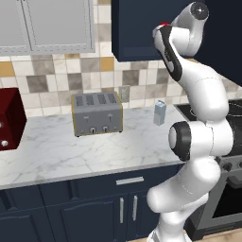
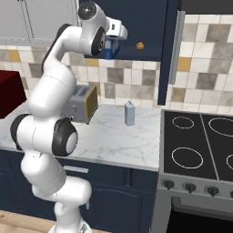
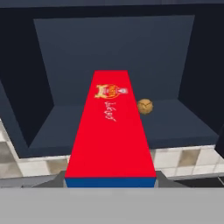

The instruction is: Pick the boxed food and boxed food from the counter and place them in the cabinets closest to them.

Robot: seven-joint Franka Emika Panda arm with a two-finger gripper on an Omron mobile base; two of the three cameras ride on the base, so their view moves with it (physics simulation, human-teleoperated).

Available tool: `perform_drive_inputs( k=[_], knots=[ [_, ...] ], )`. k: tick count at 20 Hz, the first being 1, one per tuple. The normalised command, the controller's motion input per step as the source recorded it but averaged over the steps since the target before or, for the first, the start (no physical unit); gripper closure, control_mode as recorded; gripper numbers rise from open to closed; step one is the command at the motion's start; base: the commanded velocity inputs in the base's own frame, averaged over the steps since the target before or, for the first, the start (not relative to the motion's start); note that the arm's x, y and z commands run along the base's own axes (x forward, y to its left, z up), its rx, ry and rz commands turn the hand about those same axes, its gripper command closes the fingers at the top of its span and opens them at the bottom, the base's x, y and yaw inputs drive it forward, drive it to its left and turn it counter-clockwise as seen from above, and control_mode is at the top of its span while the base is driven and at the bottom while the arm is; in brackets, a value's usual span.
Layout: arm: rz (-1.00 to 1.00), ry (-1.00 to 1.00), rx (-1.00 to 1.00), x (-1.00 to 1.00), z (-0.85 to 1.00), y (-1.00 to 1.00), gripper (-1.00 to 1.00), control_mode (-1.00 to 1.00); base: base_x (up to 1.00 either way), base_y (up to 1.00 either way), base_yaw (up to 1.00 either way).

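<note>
Boxed food (image 3: 110, 131), its red face with a yellow-orange emblem, is clamped between the jaws of the gripper (image 3: 110, 183) and held lengthwise at the mouth of the open navy cabinet (image 3: 113, 48), pointing toward the back wall so it can slide in over the shelf. A small brown round object (image 3: 145, 106) sits on the cabinet floor just right of the box, so the placement likely needs to stay left of it. Below the cabinet, on the marble counter (image 1: 61, 151), stand a toaster (image 1: 97, 113) and a pale carton (image 1: 159, 112), well apart from the held box. The arm (image 2: 50, 100) reaches upward from the base toward the cabinet.
</note>
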Motion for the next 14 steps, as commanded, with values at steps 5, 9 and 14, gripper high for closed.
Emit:
perform_drive_inputs(
  k=[5,9,14],
  knots=[
    [0.00,0.04,0.00,0.47,0.03,0.00,1.00,-1.00,0.00,0.00,0.00],
    [0.00,0.02,0.01,0.35,0.05,0.00,1.00,-1.00,0.00,0.00,0.00],
    [0.00,0.00,0.00,0.26,0.01,-0.01,1.00,-1.00,0.00,0.00,0.00]
  ],
)
